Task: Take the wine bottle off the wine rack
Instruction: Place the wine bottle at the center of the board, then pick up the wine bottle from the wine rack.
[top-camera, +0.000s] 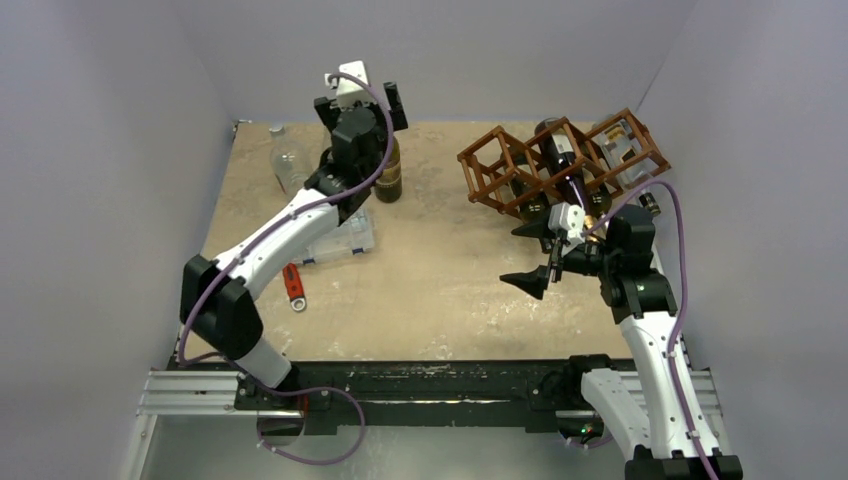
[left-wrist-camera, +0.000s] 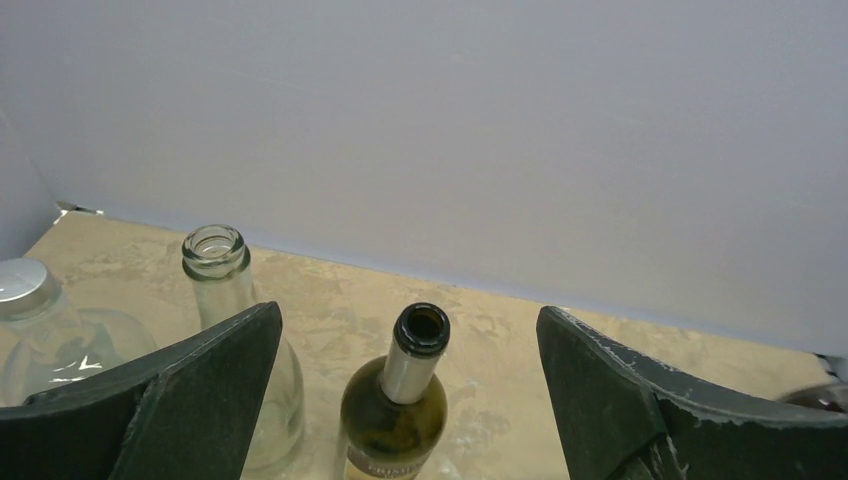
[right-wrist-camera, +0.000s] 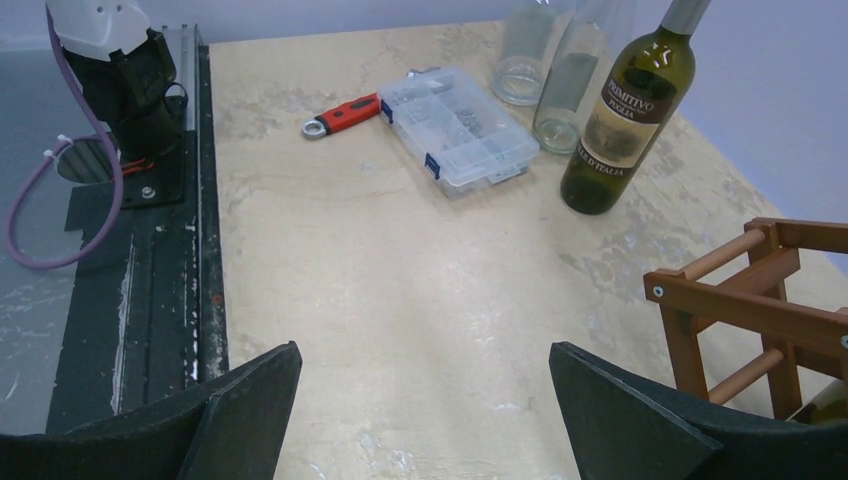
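Top external view shows the wine bottle (top-camera: 388, 178) upright on the table (top-camera: 440, 275), well apart from the wine rack (top-camera: 490, 165) and free beneath the left gripper (top-camera: 362, 110), jaws spread; the right gripper (top-camera: 530, 255), jaws spread and empty, sits beside the rack, so removal appears complete.
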